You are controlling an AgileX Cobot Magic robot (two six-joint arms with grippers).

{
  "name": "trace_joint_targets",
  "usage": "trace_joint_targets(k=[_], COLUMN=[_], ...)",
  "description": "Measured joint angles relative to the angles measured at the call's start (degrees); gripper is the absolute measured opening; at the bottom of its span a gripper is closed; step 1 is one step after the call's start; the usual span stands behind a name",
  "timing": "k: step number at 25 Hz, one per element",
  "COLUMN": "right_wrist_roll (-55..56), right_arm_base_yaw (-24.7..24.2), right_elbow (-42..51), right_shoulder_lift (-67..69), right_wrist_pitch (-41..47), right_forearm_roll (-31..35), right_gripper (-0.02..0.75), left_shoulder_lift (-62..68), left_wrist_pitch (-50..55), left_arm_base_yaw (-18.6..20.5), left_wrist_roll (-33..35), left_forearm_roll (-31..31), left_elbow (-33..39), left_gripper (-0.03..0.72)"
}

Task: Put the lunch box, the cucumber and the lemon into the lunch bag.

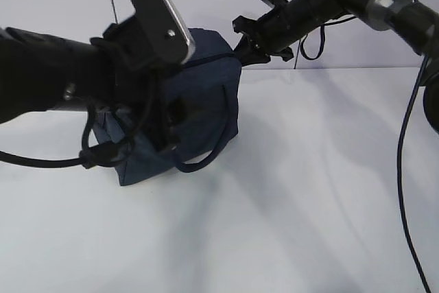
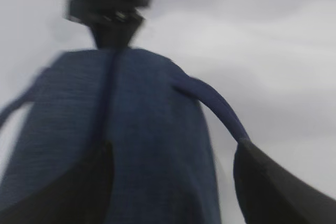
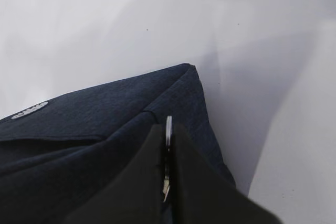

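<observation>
White counter, pale wall behind. Navy lunch bag upright left of centre, loop handle hanging down its near side, small white emblem on one face. Right pincer at the bag's far top corner, fingers pressed together on the silver ring pull. Left pincer spread wide over the bag's near end, one finger clear of the fabric, the other against it, gripping nothing. Blurred left wrist view

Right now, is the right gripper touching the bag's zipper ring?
Touching. The right wrist view shows the right gripper shut on the silver ring atop the bag.
</observation>
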Motion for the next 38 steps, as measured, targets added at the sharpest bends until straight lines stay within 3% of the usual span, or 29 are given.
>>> trace_joint_targets(k=[5, 8, 11, 13, 21, 32, 35, 38], right_wrist_roll=[0.00, 0.00, 0.00, 0.00, 0.00, -2.26, -3.35, -3.96], right_arm_base_yaw=[0.10, 0.10, 0.10, 0.10, 0.10, 0.10, 0.10, 0.10], right_elbow=[0.00, 0.00, 0.00, 0.00, 0.00, 0.00, 0.00, 0.00], right_shoulder_lift=[0.00, 0.00, 0.00, 0.00, 0.00, -0.09, -0.09, -0.09], right_wrist_pitch=[0.00, 0.00, 0.00, 0.00, 0.10, 0.10, 0.10, 0.10], right_forearm_roll=[0.21, 0.21, 0.27, 0.27, 0.27, 0.57, 1.74, 3.18], right_gripper=[-0.013, -0.013, -0.013, -0.013, -0.013, -0.011, 0.047, 0.198], left_shoulder_lift=[7.19, 10.38, 11.35, 11.35, 11.35, 10.12, 10.12, 10.12], left_wrist_pitch=[7.90, 11.66, 13.04, 13.56, 17.67, 14.76, 14.76, 14.76], left_arm_base_yaw=[-0.62, -0.62, -0.62, -0.62, -0.01, 4.75, 4.75, 4.75], left_wrist_roll=[0.00, 0.00, 0.00, 0.00, -0.70, -6.57, -6.57, -6.65], left_forearm_roll=[4.74, 8.40, 10.45, 11.18, 15.47, 13.71, 12.42, 11.76], left_elbow=[-4.55, -7.94, -9.67, -9.95, -10.22, -10.22, -10.22, -10.22], left_gripper=[0.442, 0.299, 0.096, 0.038, 0.014, 0.013, 0.013, 0.015])
